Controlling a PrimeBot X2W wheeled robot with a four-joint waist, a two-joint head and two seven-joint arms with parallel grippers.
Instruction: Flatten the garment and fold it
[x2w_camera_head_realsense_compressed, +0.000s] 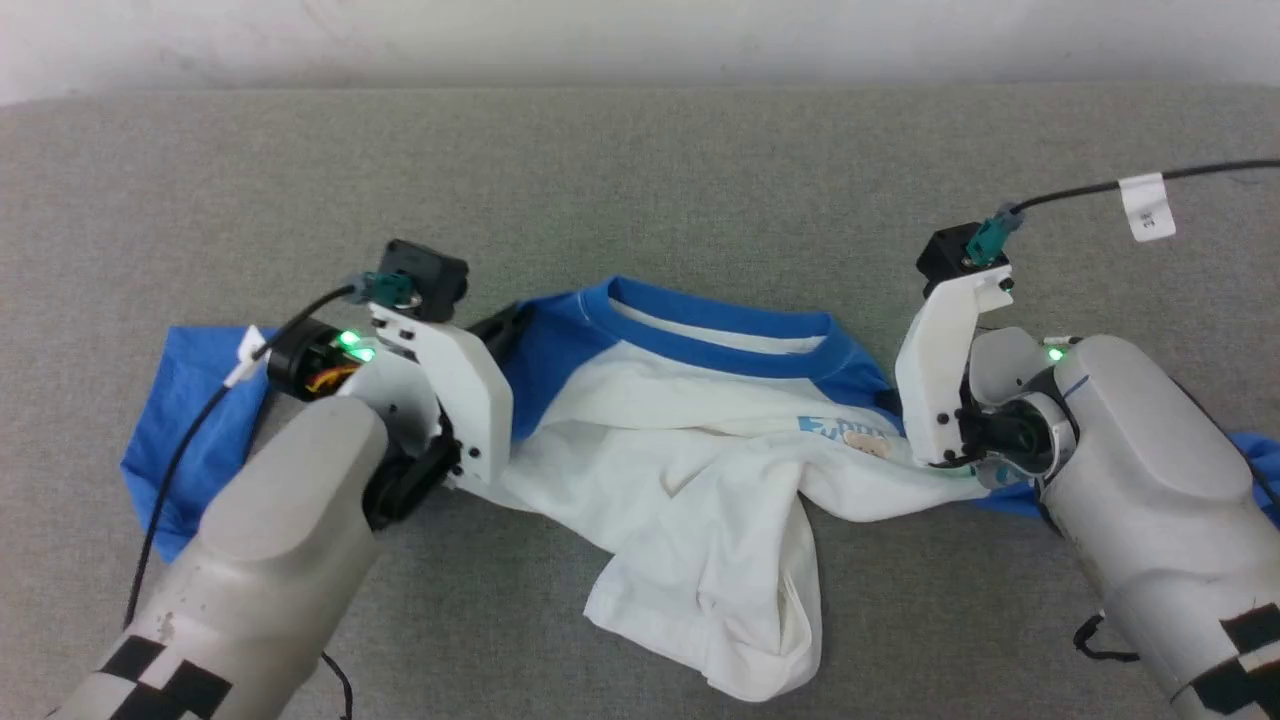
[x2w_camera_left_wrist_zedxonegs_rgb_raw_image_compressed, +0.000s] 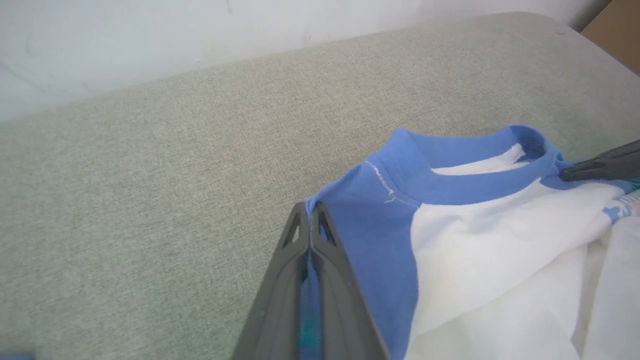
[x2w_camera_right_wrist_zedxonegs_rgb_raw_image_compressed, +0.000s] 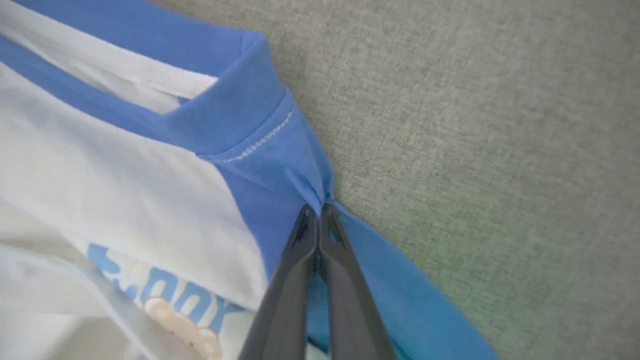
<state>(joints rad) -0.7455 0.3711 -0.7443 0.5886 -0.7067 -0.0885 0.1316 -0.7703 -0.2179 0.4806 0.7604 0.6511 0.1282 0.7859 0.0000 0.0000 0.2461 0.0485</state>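
Flattening step; fold not yet begun. Left tool (x2w_camera_left_wrist_zedxonegs_rgb_raw_image_compressed: 310, 212) pressed together on the blue cloth of one shoulder. Right tool (x2w_camera_right_wrist_zedxonegs_rgb_raw_image_compressed: 318, 210) likewise pinching the opposite blue shoulder. Next move, by judgement: keep hold of both shoulders and lift the shirt up clear of the desk. Shirt (x2w_camera_head_realsense_compressed: 700, 440) lying mid-desk (x2w_camera_head_realsense_compressed: 640, 170), chest up. White body bunched and twisted, hem flopped over itself, print half hidden in a crease.
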